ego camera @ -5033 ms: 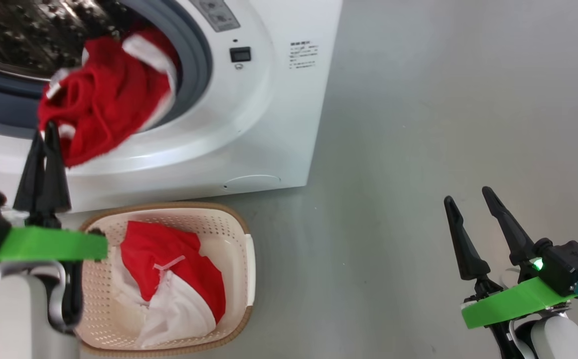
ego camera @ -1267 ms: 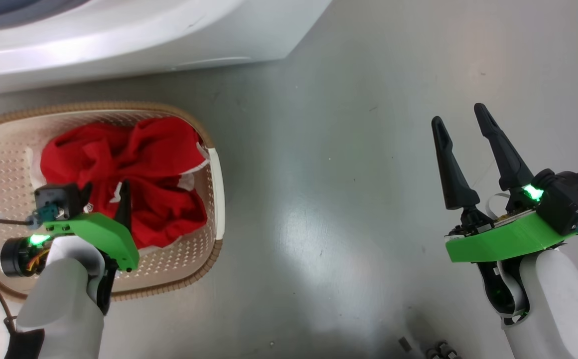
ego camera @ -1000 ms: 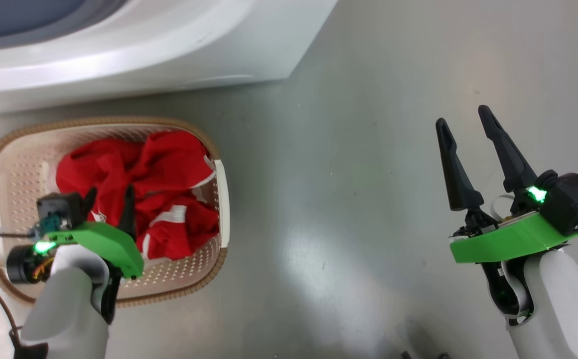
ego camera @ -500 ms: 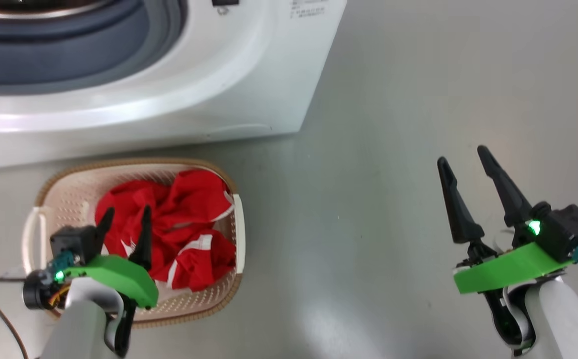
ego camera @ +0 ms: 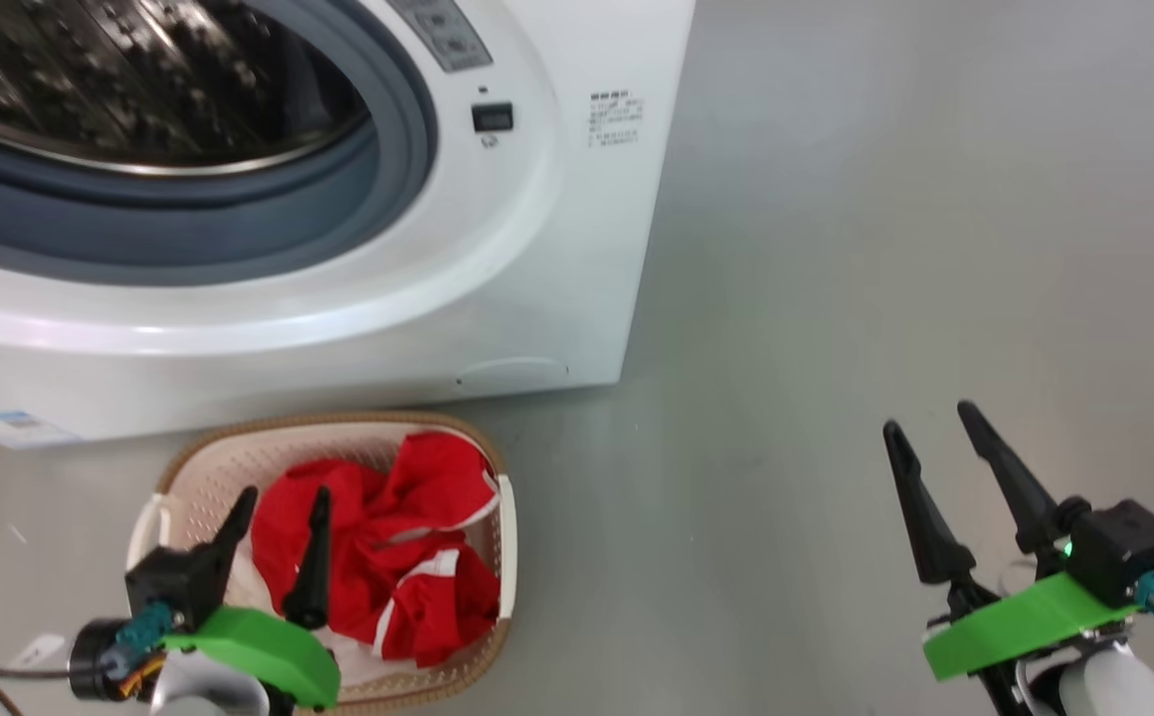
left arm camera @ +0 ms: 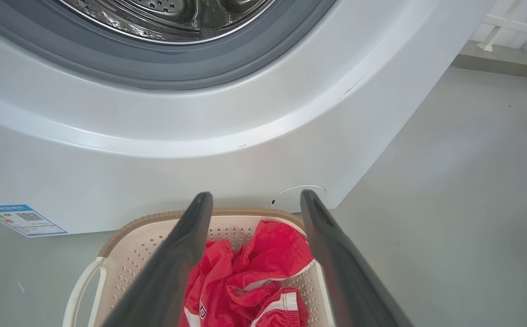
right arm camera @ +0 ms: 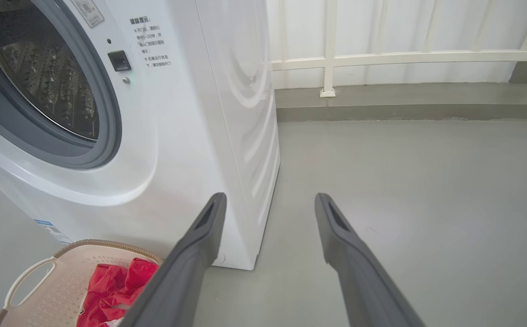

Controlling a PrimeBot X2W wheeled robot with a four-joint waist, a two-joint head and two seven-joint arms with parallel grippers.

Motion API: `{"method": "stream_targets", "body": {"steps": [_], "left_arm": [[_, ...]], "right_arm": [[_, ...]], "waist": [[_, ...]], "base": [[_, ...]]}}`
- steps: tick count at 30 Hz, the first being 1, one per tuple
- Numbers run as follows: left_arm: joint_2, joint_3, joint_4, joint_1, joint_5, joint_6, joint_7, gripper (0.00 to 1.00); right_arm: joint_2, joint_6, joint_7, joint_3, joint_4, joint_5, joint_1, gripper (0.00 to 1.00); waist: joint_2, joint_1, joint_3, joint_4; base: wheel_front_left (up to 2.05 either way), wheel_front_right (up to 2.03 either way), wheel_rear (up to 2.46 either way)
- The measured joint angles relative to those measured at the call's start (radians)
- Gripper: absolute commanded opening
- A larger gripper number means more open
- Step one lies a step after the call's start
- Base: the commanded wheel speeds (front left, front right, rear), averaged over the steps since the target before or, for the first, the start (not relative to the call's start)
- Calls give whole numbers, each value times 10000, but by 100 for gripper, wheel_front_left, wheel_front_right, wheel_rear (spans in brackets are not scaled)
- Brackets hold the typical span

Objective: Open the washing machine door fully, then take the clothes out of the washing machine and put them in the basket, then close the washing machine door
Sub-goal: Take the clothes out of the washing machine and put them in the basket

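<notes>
Washing machine (ego camera: 557, 249) takes the upper left of my head view. Its front faces down-frame, with the steel drum (ego camera: 139, 80) mouth ringed by the grey gasket (ego camera: 239, 229).

Grey floor (ego camera: 885, 249) covers the right half.

The basket (ego camera: 338, 430) sits on the floor just below the machine's front at lower left. Its long axis runs across the frame, parallel to that front, with a white handle at each end.

The clothes (ego camera: 418, 567) are a red heap with white stripes, lying inside the basket.

Left arm (ego camera: 249, 651) is low at the bottom left. The left jaws are spread and point up-frame over the clothes; I cannot tell whether they touch.

Right arm (ego camera: 1025, 617) is at the bottom right. The right jaws are spread, tilted up and left over bare floor, well apart from the basket.

The blue label (ego camera: 5, 428) is at the left edge of the frame.
</notes>
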Motion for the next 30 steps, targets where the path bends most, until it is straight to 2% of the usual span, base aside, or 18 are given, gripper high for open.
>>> {"method": "stream_targets", "body": {"steps": [15,30], "left_arm": [[-54,230,-2261,2072,198,0,0,100],[-169,619,-4023,3693,303,0,0,100]], "right_arm": [[-86,0,0,-90,52,77,1268,100],[-119,0,0,-410,-19,146,2179,100]], "waist": [[0,0,-1782,190],[0,-1,-2751,335]], "base": [[0,0,0],[0,0,0]]}}
